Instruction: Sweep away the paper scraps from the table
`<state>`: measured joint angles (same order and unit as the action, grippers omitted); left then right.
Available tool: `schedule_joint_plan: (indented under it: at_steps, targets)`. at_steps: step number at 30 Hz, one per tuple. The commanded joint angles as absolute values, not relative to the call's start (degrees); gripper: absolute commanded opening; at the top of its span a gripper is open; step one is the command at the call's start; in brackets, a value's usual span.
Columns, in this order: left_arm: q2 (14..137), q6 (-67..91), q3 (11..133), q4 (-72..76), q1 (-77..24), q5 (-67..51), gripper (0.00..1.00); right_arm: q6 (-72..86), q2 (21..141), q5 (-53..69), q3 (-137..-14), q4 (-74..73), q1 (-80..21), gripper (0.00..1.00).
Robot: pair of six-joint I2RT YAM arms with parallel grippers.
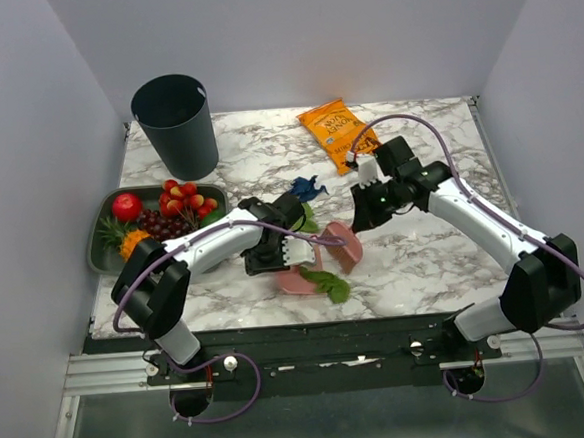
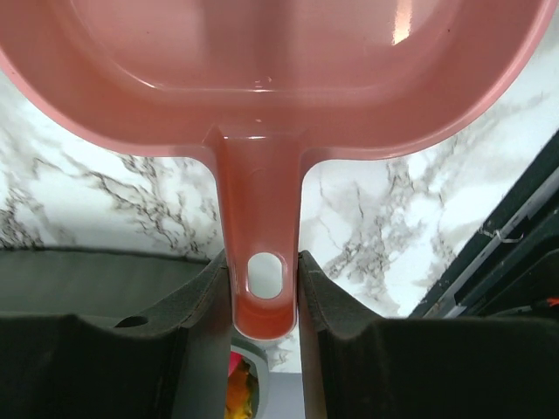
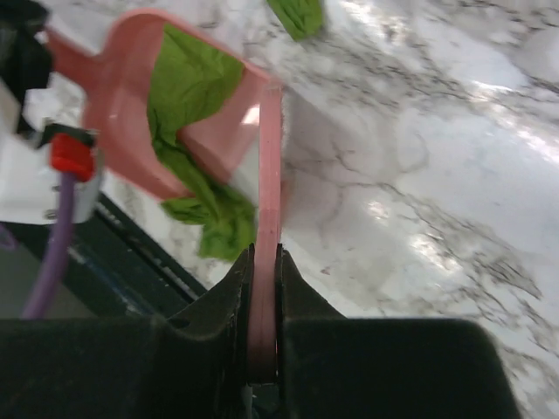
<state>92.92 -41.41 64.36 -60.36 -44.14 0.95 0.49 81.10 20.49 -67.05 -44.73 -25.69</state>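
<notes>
Marble-pattern table, pale walls on three sides. Left gripper: fingers were clamped either side of the handle of the pink dustpan. The pan sat low near the front edge; contact with the marble could not be told.

Right gripper: pinched tight on the handle of a pink sweeping brush, which stood on edge with its far end at the dustpan's mouth.

Green scrap lay partly inside the pan, its tail spilling over the lip onto the table beside the brush. Second green scrap lay loose on the marble beyond the pan. Blue scrap lay farther back, between the arms and the orange snack bag.

Judged step: working the first scrap into the pan, partly done. The next move would call for the brush to draw the trailing tail over the lip, with the left arm keeping the pan flat and steady. The loose scraps would follow, then likely the dark bin.
</notes>
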Motion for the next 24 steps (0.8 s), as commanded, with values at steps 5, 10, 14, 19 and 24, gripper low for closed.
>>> schedule_joint_plan:
  at_steps: [5,10,14,19,24]
  targets:
    - [95.45,-37.35,68.99,-57.66,-44.47,-4.22,0.00,3.34,80.61,32.96,-71.45,-45.35,-23.40,0.01]
    - [92.73,-37.88,67.50,-58.35,-42.81,-3.87,0.00,0.18,78.49,31.22,-76.01,-47.72,-18.55,0.01]
    - [87.64,-38.67,66.27,-62.39,-38.43,-3.78,0.00,-5.79,79.62,24.97,-80.41,-47.11,-18.63,0.01]
    - [84.20,-40.69,63.81,-67.93,-33.85,-1.50,0.00,-7.65,84.88,23.73,-82.44,-43.51,-19.24,0.01]
    - [81.74,-41.48,61.97,-70.05,-30.15,-0.44,0.00,-3.09,91.92,30.13,-88.93,-41.14,-22.76,0.01]
